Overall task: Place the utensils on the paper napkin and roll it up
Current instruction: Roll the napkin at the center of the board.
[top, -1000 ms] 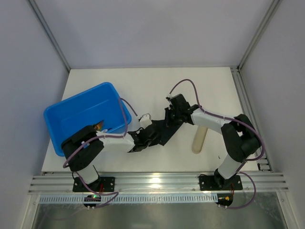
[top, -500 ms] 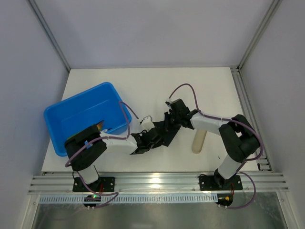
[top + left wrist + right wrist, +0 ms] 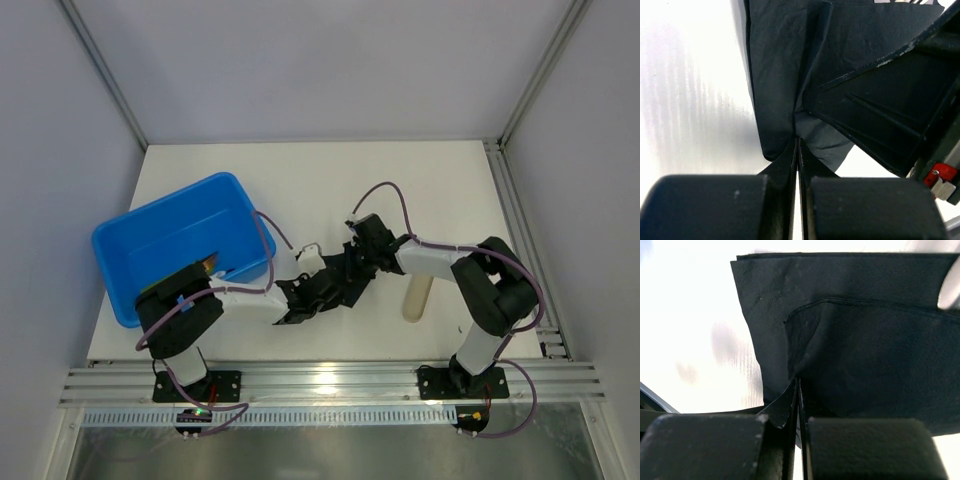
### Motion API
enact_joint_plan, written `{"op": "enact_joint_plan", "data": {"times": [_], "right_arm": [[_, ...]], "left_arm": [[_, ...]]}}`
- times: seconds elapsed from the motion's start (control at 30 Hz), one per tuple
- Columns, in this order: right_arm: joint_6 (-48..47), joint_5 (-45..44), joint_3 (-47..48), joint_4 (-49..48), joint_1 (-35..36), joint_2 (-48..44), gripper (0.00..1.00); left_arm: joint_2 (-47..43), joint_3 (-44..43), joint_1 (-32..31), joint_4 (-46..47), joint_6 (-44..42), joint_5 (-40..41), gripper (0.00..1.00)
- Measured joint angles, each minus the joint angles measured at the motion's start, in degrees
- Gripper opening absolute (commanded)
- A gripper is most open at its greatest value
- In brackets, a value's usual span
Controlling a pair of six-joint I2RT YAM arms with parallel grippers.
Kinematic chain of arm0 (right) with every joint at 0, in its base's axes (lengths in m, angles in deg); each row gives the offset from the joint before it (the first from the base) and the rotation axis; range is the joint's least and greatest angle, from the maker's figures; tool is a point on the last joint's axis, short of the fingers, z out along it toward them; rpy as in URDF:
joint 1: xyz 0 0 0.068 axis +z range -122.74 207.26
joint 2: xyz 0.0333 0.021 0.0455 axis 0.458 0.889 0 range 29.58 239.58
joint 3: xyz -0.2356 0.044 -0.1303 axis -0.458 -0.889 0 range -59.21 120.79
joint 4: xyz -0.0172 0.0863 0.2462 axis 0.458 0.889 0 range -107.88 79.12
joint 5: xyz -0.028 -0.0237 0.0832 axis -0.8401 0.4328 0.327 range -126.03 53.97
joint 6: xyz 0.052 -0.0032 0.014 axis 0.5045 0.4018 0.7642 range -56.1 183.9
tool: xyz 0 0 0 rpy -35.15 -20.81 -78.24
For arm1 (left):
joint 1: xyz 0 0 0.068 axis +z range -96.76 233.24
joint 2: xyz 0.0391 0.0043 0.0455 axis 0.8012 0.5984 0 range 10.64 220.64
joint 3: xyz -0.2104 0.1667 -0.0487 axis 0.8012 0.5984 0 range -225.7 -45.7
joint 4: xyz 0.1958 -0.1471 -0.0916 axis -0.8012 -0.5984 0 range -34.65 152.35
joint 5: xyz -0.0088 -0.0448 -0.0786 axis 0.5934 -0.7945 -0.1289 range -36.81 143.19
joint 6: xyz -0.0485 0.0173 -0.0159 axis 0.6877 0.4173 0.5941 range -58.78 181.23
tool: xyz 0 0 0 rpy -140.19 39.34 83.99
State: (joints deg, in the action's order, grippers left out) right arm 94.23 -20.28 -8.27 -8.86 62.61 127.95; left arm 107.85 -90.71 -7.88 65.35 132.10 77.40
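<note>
A white worktop sits between pale grey walls, with a blue tub on it. Just right of the tub lies the black paper napkin, creased and partly folded over itself, not yet a slim tube. The left claw is clenched on the napkin corner nearest the tub. The right claw is clenched on the edge farther from the tub. A beige cylinder rests well to the right of the tub, beyond the napkin. Parts of pale utensils show on the napkin, and I cannot tell whether the rest lies under the fold. By my reading the rolling has begun, but most of it is left.
</note>
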Motion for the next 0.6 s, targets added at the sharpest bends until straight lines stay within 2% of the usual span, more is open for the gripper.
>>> {"op": "enact_joint_plan", "data": {"times": [0.37, 0.6], "right_arm": [[-0.3, -0.2, -1.0, -0.9, 0.2, -0.4, 0.04], [-1.1, -0.2, -2.8, -1.3, 0.2, -1.9, 0.04]], "left_arm": [[-4.1, -1.6, 0.2, -10.5, -11.9, 4.2, 0.00], [-6.4, -4.7, 3.9, -10.4, -18.9, 2.5, 0.00]]}}
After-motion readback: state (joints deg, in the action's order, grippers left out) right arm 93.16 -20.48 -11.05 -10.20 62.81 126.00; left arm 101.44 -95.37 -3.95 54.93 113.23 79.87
